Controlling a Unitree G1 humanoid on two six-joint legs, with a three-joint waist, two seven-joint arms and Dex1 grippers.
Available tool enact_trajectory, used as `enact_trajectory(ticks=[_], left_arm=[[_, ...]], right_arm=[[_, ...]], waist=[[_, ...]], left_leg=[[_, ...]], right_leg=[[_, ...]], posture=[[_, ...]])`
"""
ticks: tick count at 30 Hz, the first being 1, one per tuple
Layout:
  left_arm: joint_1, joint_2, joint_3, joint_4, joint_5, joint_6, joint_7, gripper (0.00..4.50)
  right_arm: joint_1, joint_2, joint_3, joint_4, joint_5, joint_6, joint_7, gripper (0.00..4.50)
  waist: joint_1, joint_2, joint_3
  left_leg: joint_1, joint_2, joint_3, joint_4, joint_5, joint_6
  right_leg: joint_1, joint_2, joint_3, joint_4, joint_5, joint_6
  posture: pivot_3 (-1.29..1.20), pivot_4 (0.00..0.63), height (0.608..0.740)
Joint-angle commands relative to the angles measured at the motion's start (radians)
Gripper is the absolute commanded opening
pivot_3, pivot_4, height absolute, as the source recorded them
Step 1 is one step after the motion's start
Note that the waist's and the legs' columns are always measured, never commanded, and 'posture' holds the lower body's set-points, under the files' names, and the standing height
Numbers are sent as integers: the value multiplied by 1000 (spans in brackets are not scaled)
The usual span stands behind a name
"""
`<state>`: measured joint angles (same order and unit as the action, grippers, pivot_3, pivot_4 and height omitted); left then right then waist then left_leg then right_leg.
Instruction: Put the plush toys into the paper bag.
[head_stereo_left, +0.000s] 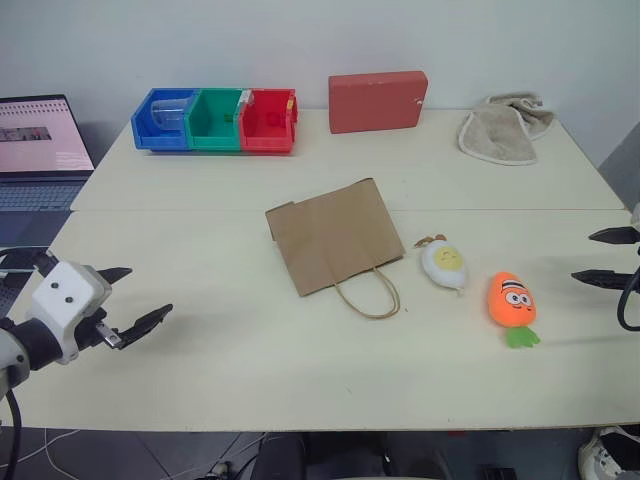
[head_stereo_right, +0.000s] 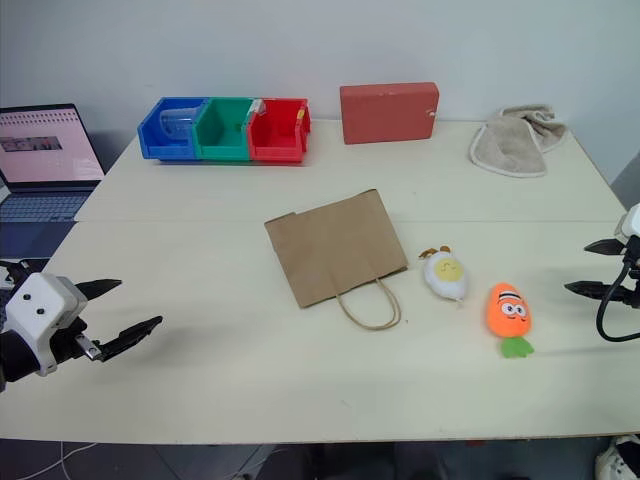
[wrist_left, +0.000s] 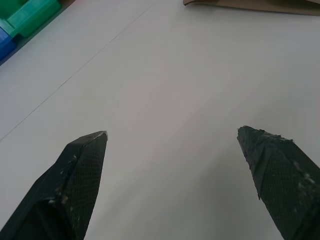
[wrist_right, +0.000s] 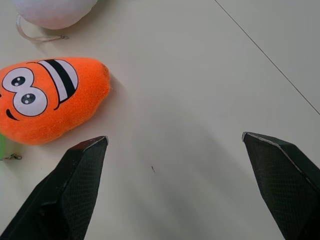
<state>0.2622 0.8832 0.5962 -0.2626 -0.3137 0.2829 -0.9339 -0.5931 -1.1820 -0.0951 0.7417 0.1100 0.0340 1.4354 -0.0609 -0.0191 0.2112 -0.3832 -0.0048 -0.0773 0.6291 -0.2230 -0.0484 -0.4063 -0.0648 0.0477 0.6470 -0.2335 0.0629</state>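
Across the pale bench (head_stereo_left: 200, 250), spread from largest to smallest: brown paper bag (head_stereo_left: 327, 236) flat near the middle, mouth and twine handle loop turned toward the near edge. Along the far edge, red rectangular box (head_stereo_left: 378, 101) standing up; just left of it, a row of blue, green and red bins (head_stereo_left: 215, 120) touching side to side, something clear, perhaps a cup, in the blue one. Beige towel (head_stereo_left: 503, 128) crumpled at the far right corner. Open laptop (head_stereo_left: 40, 150) off the bench's left end.

Right of the bag, apart from it, white egg plush (head_stereo_left: 444, 264) with yellow yolk face, lying on the bench. Just right of that and nearer, not touching, orange carrot plush (head_stereo_left: 512, 300), green leaves pointing toward the near edge.

Left tool (head_stereo_left: 128, 300) hanging over the near left of the bench, fingers spread wide, gripping nothing, well apart from the bag. Right tool (head_stereo_left: 603, 256) at the right edge, near the carrot without touching, fingers likewise spread and bare.
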Motion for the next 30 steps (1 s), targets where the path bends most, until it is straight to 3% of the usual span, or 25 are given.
enact_trajectory(ticks=[1,30], left_arm=[[0,13,29,-9,-18,-3,-13,4433],[-22,6,38,32,-62,-63,-52,4433]], right_arm=[[-23,-20,-16,-14,11,-4,8,4500],[-20,29,-27,-48,41,-46,-10,4500]], waist=[[0,0,0],[0,0,0]], left_leg=[[0,0,0,0,0,0],[0,0,0,0,0,0]], right_leg=[[0,0,0,0,0,0],[0,0,0,0,2,0]], posture=[[0,150,740],[0,150,740]])
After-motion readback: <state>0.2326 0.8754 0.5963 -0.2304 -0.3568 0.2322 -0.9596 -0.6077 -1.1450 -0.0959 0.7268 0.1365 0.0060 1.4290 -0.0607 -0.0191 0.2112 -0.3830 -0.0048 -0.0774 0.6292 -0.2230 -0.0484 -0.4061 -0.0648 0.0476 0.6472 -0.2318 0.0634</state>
